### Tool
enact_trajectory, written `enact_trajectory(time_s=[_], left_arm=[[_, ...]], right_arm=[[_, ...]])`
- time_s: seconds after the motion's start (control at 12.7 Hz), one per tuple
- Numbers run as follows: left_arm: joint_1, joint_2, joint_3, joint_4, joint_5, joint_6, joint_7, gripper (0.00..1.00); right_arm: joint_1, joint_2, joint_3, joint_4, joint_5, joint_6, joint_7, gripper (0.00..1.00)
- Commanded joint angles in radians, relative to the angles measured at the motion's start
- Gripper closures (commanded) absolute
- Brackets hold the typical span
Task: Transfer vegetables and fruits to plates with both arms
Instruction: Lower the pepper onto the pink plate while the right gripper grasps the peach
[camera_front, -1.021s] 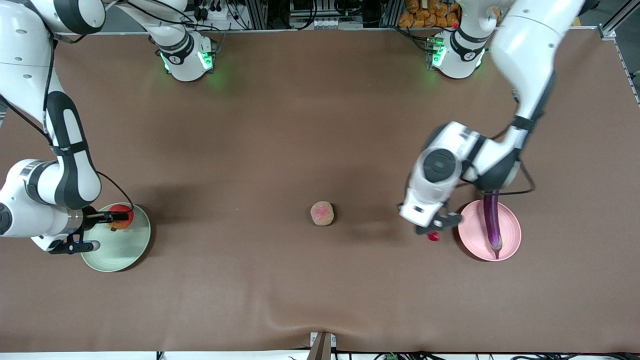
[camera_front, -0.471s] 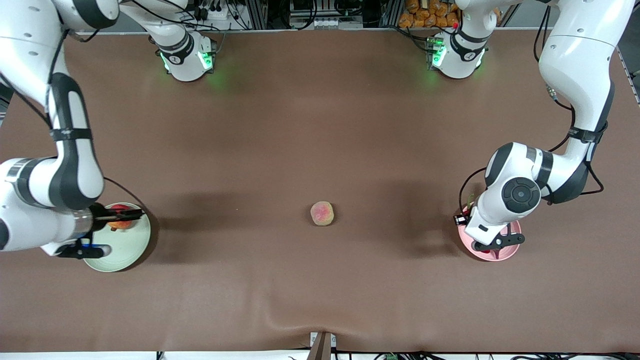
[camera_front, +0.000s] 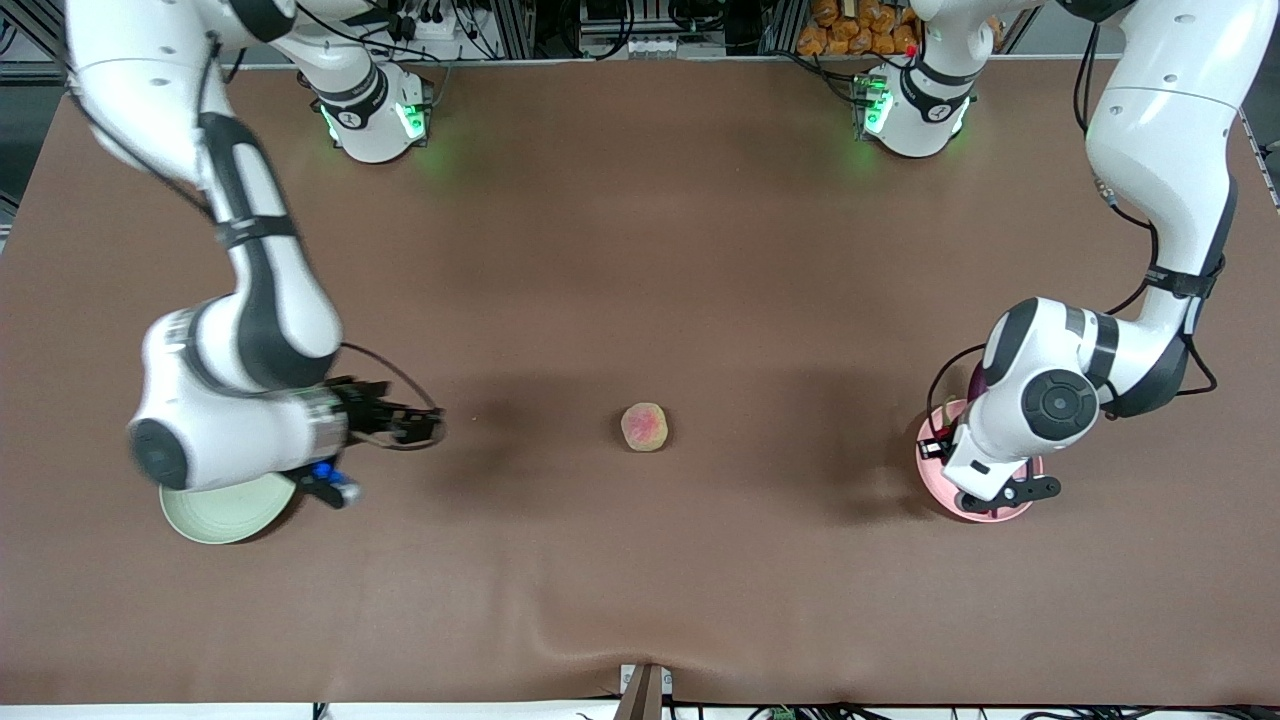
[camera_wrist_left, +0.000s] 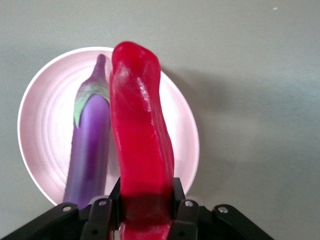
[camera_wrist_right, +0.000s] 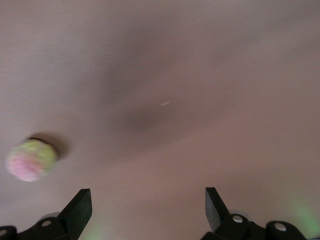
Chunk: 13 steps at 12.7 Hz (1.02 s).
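Note:
A red chili pepper is clamped between the fingers of my left gripper, which is shut on it and holds it over the pale pink plate. The purple eggplant lies on that plate beside the chili. In the front view the left arm's wrist covers most of the pink plate. My right gripper is open and holds nothing. It hangs over bare table between the pale green plate and the pink-and-green peach-like fruit. The right arm hides part of the green plate.
A brown mat covers the table, and it is wrinkled at the edge nearest the front camera. Both arm bases stand along the edge farthest from the front camera.
The left arm swung from beside the pink plate to over it, carrying the chili. The right gripper left the red fruit on the green plate and moved toward the peach-like fruit.

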Motion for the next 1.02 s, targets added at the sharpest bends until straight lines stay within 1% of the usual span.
enact_trajectory(time_s=[0.0,0.08,0.16,0.24,0.31,0.47,0.63,0.86,0.94], left_arm=[[0.012,0.013,-0.006,0.034,0.003,-0.002,0.041,0.85],[0.018,0.013,-0.006,0.043,0.003,-0.002,0.05,0.46],[0.026,0.013,-0.006,0.045,0.003,-0.002,0.052,0.0],[0.03,0.013,-0.006,0.049,0.003,-0.002,0.052,0.0],[0.031,0.008,-0.006,0.067,0.003,-0.002,0.05,0.0],[0.038,-0.013,-0.012,0.072,0.001,-0.003,0.049,0.0],[0.04,-0.065,-0.014,0.072,0.001,-0.011,0.05,0.0],[0.037,-0.152,-0.021,0.069,0.001,-0.023,0.052,0.0],[0.038,-0.177,-0.024,0.069,0.001,-0.051,0.053,0.0]], right_arm=[[0.103,0.015,-0.012,-0.001,0.05,0.129,0.177,0.0],[0.14,0.025,-0.012,-0.001,0.053,0.181,0.251,0.0],[0.179,0.04,-0.012,-0.001,0.061,0.245,0.323,0.0],[0.221,0.055,-0.012,-0.001,0.067,0.308,0.386,0.0],[0.247,0.072,-0.012,-0.001,0.067,0.362,0.42,0.0],[0.304,0.12,-0.012,-0.001,0.067,0.457,0.46,0.0],[0.358,0.167,-0.014,-0.001,0.056,0.557,0.535,0.0],[0.404,0.215,-0.017,-0.001,0.055,0.652,0.54,0.0],[0.405,0.221,-0.017,-0.001,0.055,0.669,0.54,0.0]])
